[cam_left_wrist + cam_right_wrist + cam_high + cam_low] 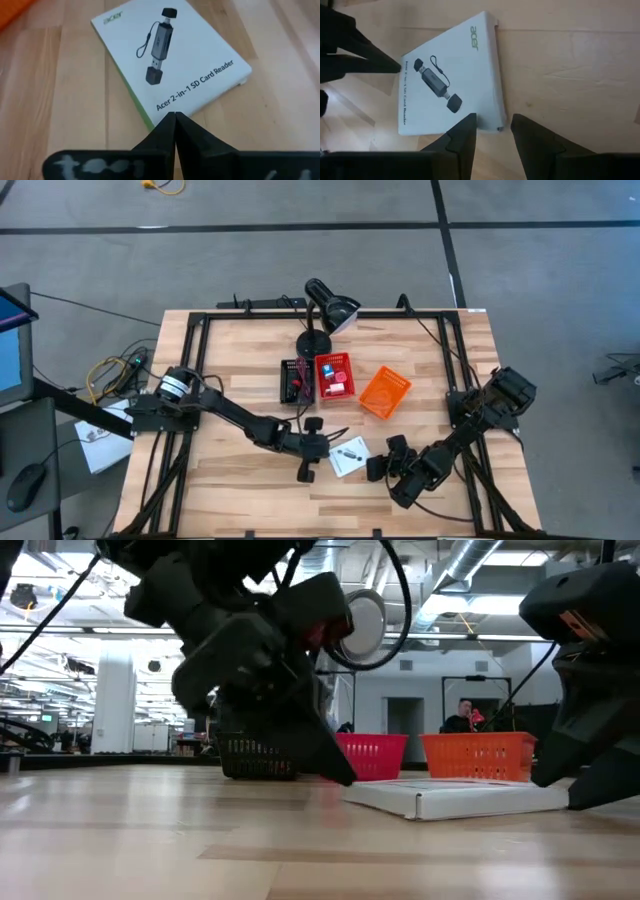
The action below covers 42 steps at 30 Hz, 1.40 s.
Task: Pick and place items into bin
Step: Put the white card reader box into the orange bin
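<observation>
A flat white box [349, 455] printed with a card reader lies on the table near its front edge; it also shows in the left wrist view [170, 55] and the right wrist view [455, 75]. My left gripper [175, 117] is shut, and its tips stand at the box's left edge. My right gripper [494, 131] is open at the box's right end. One of its fingers [465, 132] is over the box top and the other [530, 132] is over the bare table beside it. Whether they touch the box, I cannot tell. My left gripper meets the box's left edge [159, 116] with its shut fingertips, coming slanting down from the table's left side. The box lies flat on the table [440, 798].
Behind the box stand a black basket [297, 380], a red basket [335, 375] holding small pieces, and an orange basket [385, 392]. A black desk lamp [325, 315] is at the far edge. A person [462, 718] sits in the room beyond. Bare wood lies at the front left.
</observation>
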{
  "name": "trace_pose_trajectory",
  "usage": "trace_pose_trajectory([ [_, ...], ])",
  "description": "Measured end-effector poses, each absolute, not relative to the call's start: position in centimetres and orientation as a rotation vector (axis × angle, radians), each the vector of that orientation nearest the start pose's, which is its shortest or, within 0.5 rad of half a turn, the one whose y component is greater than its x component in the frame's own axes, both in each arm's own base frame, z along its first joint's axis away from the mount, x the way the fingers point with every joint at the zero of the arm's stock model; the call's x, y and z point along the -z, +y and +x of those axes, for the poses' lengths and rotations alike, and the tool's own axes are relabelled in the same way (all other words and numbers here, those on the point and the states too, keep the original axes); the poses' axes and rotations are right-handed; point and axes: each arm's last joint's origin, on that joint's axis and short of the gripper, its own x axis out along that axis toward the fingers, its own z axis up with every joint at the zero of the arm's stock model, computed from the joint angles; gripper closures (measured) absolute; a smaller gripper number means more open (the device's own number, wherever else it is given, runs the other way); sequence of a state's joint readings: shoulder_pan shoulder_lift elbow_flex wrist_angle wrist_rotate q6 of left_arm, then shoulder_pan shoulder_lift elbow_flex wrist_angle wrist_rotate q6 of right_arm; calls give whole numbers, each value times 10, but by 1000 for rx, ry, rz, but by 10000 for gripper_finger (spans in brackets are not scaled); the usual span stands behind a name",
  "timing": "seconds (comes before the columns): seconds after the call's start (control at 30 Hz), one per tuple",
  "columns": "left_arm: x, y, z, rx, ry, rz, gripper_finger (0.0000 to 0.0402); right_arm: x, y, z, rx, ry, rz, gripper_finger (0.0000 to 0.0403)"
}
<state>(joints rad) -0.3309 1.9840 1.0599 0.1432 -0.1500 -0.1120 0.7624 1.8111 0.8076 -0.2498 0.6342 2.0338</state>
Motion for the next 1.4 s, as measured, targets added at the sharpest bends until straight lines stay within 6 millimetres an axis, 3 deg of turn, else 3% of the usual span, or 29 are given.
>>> trace_pose_trajectory([
  [0.13, -106, -124, 374, 135, 762, 59, 402, -100, 191, 226, 764, 604, 1094, 276],
  [0.73, -104, -124, 374, 129, 767, 51, 402, -103, 200, 231, 674, 492, 1132, 274],
  [1.07, -102, -124, 374, 133, 771, 44, 401, -120, 188, 267, 536, 369, 1085, 278],
  [1.27, -102, -123, 374, 130, 771, 44, 402, -116, 178, 270, 572, 437, 1058, 293],
  [1.4, -102, -123, 374, 129, 771, 45, 402, -116, 176, 271, 573, 446, 1030, 324],
])
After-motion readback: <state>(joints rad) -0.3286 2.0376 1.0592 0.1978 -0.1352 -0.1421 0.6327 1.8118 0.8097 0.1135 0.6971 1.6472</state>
